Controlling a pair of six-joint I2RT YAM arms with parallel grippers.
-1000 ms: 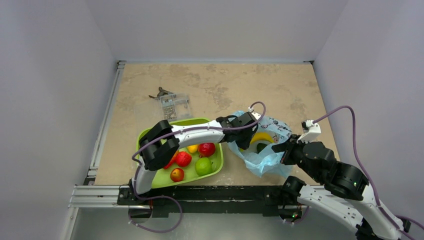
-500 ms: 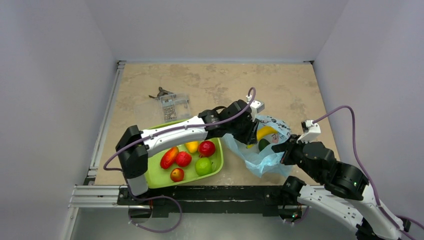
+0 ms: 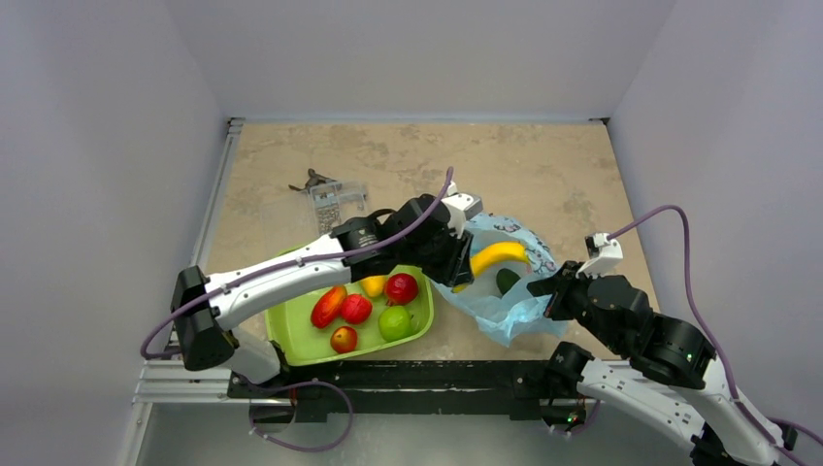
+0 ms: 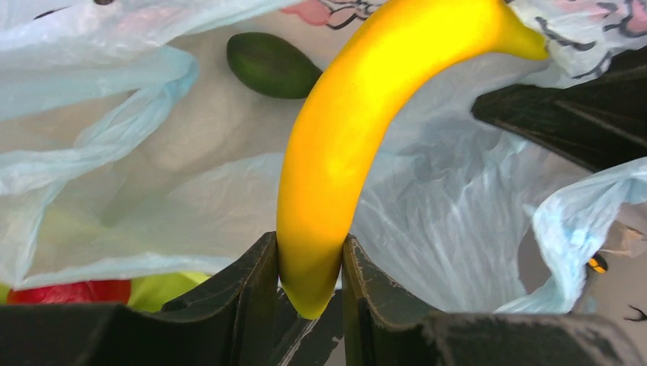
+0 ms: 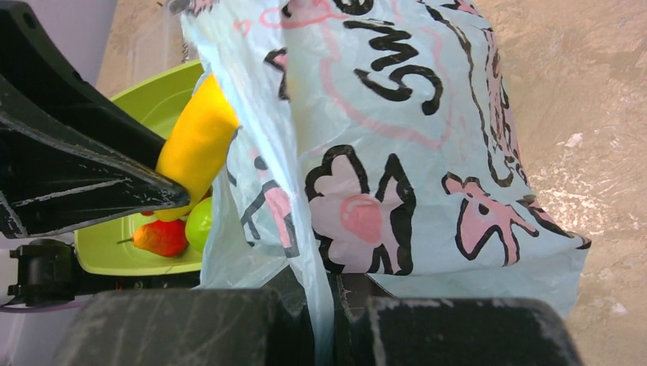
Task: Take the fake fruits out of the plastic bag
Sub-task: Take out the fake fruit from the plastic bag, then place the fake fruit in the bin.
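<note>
Overhead, left gripper (image 3: 458, 280) was clamped on the banana (image 3: 497, 256) at centre-right over the plastic bag (image 3: 519, 313); left wrist view showed its end pinched, avocado (image 4: 273, 65) lying in the bag upper left; right wrist view had the right gripper (image 5: 324, 309) pinching bag film, likely anchoring it.

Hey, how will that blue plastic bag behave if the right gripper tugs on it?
Probably floppy: the plastic bag drapes in crinkled folds from the right gripper. Likely very light, so it should lift or drag easily. The avocado inside might roll around.
</note>
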